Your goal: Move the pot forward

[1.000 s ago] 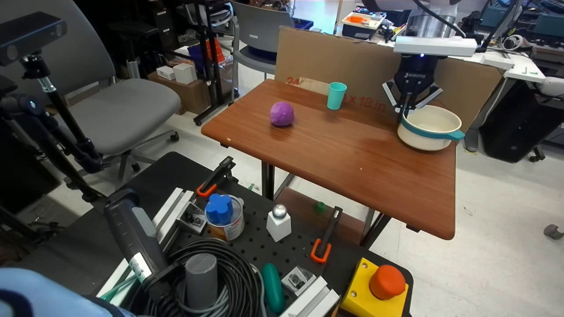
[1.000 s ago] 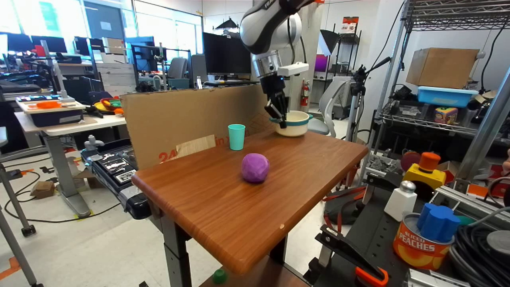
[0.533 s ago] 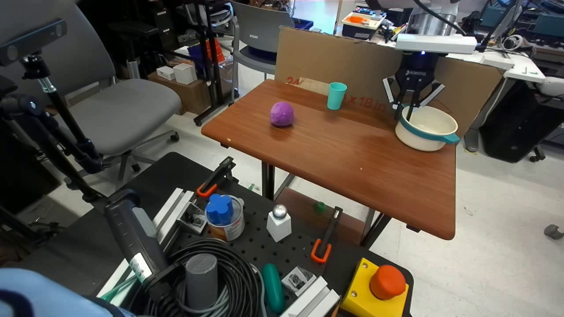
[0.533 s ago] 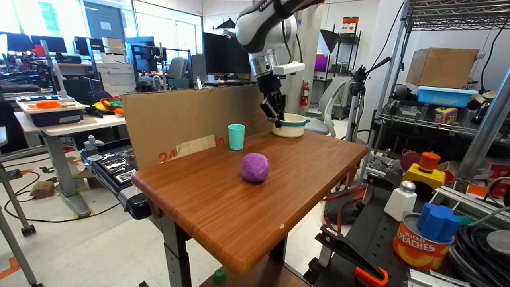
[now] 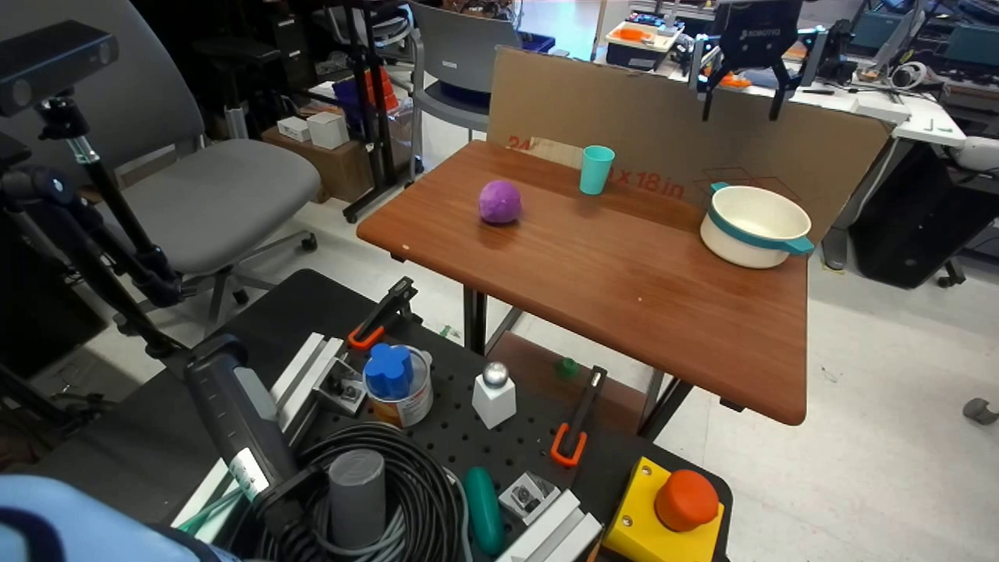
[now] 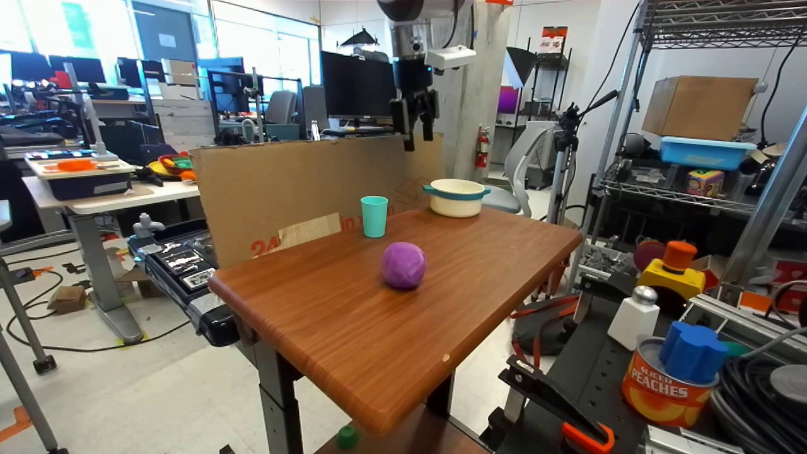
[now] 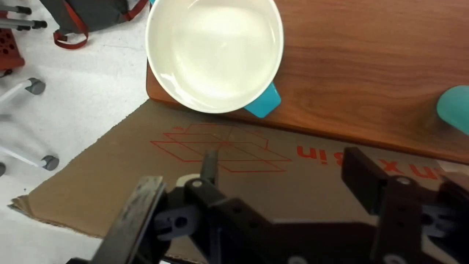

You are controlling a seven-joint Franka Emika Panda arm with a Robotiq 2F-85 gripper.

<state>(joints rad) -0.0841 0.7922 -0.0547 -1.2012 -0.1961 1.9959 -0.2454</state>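
Observation:
The cream-white pot [image 5: 741, 248] with its teal-blue rim stands upright near a corner of the wooden table, beside the cardboard. In both exterior views my gripper [image 5: 741, 111] hangs well above the pot [image 6: 455, 206], clear of it, with its two fingers spread apart. Seen from the wrist, the pot [image 7: 223, 55] lies beyond the fingertips, its inside bare and one blue handle [image 7: 264, 102] showing. Between the open jaws of the gripper [image 7: 281, 157] there is only a view down to cardboard.
A teal cup [image 5: 596, 170] stands by the table's cardboard-side edge, with a purple ball [image 5: 499, 202] not far from it. The upright cardboard sheet [image 6: 302, 189] runs along that edge. A yellow box with a red button [image 5: 663, 511] sits on a separate black cart.
The pot shifted slightly toward the cup side during the first half second, then stayed put. My gripper, earlier at the pot's rim, has let go, opened and risen high above the table.

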